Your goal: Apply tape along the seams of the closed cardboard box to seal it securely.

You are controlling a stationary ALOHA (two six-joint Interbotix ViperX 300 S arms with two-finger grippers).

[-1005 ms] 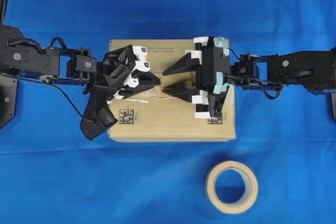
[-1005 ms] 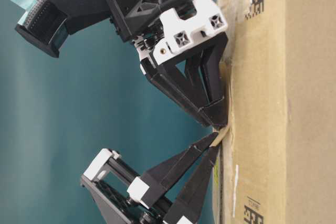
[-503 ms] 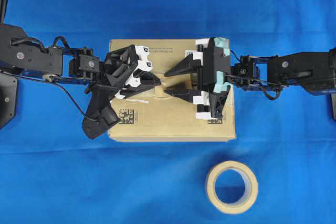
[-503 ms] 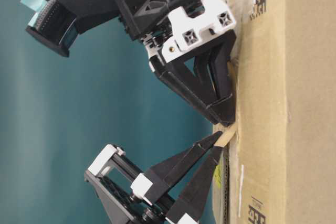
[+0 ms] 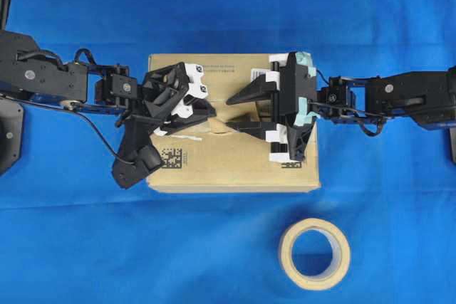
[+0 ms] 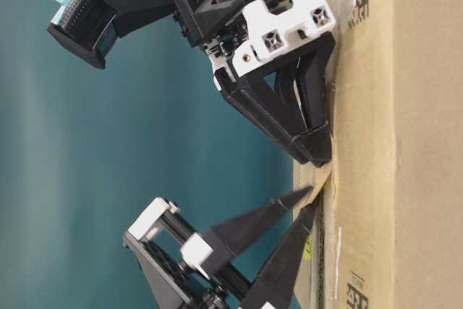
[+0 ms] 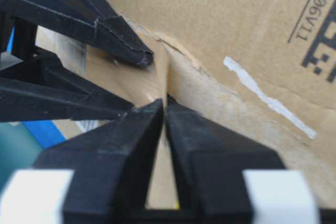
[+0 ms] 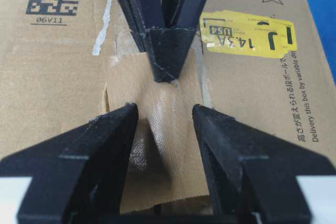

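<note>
While raised, tape (image 8: 157,145) lies between right pincer (image 8: 164,129) fingers.

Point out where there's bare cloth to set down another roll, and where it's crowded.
Free: the blue cloth behind the cardboard box, and the front strip left of the tape roll. Crowded: the box top, where the left gripper and right gripper meet over the tape strip.
</note>
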